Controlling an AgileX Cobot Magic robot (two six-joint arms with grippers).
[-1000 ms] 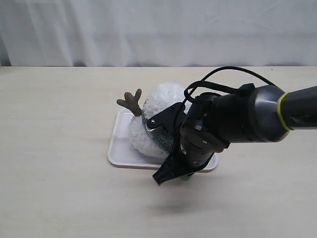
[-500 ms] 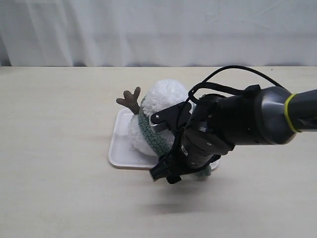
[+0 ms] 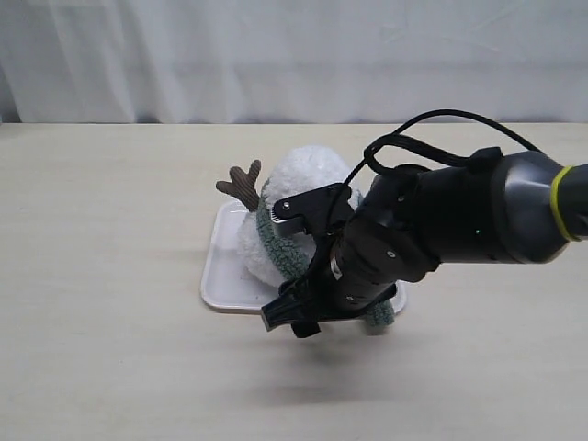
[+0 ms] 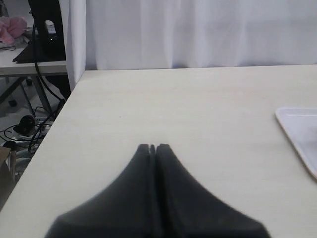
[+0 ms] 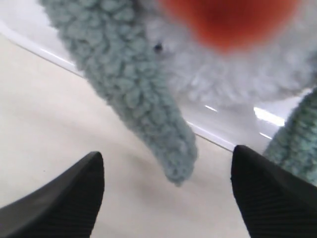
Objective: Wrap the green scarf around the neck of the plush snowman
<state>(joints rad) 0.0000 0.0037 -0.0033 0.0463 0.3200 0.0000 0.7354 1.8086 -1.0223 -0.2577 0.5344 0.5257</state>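
The plush snowman point(image 3: 308, 175) lies on a white tray point(image 3: 220, 276), one brown arm point(image 3: 241, 186) sticking up. The green scarf point(image 3: 276, 241) crosses the snowman's neck, and one end point(image 3: 378, 317) hangs over the tray's front edge. My right gripper point(image 3: 289, 322) hovers at that front edge. In the right wrist view it point(image 5: 166, 156) is open; a scarf end point(image 5: 143, 99) dangles between its fingers, touching neither. The blurred orange nose point(image 5: 228, 20) and a second scarf end point(image 5: 297, 144) also show there. My left gripper point(image 4: 153, 147) is shut, empty, over bare table.
The right arm's dark bulk point(image 3: 450, 220) covers the tray's right part and much of the snowman. A white curtain point(image 3: 294, 55) backs the table. The left wrist view shows a tray corner point(image 4: 297, 131) and the table's edge with cables point(image 4: 25, 124) below.
The right gripper has slid left along the tray's front edge. More of the scarf shows across the neck, and an end hanging over the tray came into view.
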